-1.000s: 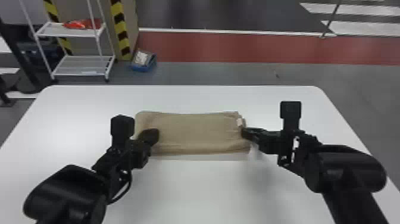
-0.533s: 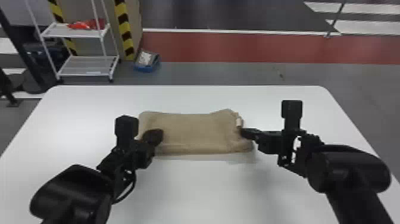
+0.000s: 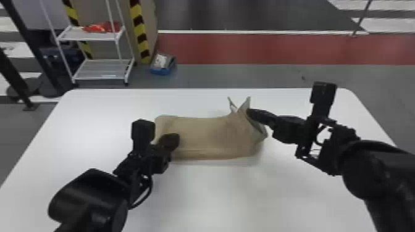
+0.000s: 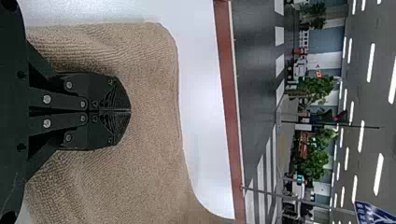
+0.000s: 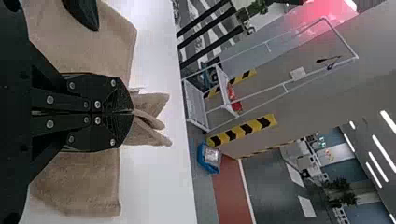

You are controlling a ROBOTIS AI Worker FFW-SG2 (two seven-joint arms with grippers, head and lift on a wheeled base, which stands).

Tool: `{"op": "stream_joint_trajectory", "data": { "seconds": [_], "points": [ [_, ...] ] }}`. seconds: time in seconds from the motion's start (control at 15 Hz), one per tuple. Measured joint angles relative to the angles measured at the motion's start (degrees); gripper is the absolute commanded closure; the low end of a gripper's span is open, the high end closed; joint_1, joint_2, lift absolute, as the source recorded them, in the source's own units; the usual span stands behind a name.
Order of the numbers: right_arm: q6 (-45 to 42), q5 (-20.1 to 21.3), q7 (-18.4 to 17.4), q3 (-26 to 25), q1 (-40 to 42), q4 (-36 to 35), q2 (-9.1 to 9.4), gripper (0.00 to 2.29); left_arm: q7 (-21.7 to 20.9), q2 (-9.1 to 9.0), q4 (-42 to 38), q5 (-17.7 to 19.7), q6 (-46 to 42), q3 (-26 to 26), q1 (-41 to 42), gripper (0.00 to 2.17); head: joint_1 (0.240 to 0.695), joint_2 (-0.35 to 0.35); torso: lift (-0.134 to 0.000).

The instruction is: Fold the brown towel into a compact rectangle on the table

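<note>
Oblong brown fabric towel [image 3: 200, 132], in folded layers, lies on the white round-cornered table [image 3: 216, 191], between the two arms. Black right gripper [image 3: 250, 113] is clenched on the towel's right end – cloth pinched at the fingertips, folds poking out past them. That end is raised, with two pointed peaks on its far side and a gap between layers. Black left gripper [image 3: 173, 140] sits over the left end – fingers together; cannot tell whether cloth is caught beneath.
</note>
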Motion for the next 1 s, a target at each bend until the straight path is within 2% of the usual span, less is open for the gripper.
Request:
{"op": "stream_joint_trajectory", "data": {
  "seconds": [0.07, 0.13, 0.2, 0.27, 0.4, 0.6, 0.8, 1.0],
  "points": [
    [0.2, 0.1, -0.6, 0.3, 0.1, -1.1, 0.09, 1.47, 0.1, -0.04, 0.0, 0.0, 0.0, -0.2, 0.0, 1.72, 0.695, 0.017, -0.123],
    [0.3, 1.1, -1.5, 0.8, 0.2, -1.6, 0.18, 1.10, 0.1, -0.06, 0.0, 0.0, 0.0, -0.4, 0.0, 1.72, 0.695, 0.015, -0.123],
    [0.3, 3.1, -2.9, 1.3, 0.5, -2.0, 0.22, 0.38, 0.1, -0.04, -0.1, 0.0, 0.0, -0.5, 0.0, 1.72, 0.695, 0.011, -0.123],
    [-0.1, 4.9, -3.7, 1.6, 1.0, -2.2, 0.21, 0.07, 0.1, 0.03, -0.2, 0.1, 0.0, -0.5, 0.1, 1.72, 0.695, 0.006, -0.123],
    [-1.5, 8.1, -5.2, 1.6, 2.6, -2.2, -0.05, 0.03, 0.1, 0.24, -0.3, 0.1, 0.0, -0.5, 0.3, 1.72, 0.695, -0.005, -0.123],
    [-3.3, 10.0, -9.2, 0.7, 4.9, -2.9, -0.64, 0.05, 0.0, 0.26, -0.3, 0.0, 0.0, -0.6, 0.3, 1.72, 0.695, -0.038, -0.123],
    [-3.8, 10.0, -9.7, 0.5, 5.3, -3.3, -0.90, 0.05, 0.0, 0.20, -0.3, 0.0, 0.0, -0.7, 0.3, 1.72, 0.695, -0.050, -0.123],
    [-4.2, 10.5, -9.6, 1.6, 4.0, -2.1, -0.54, 0.18, 0.0, 0.27, -0.4, -0.1, 0.0, -0.7, 0.4, 1.72, 0.695, -0.043, -0.123]
  ]
}}
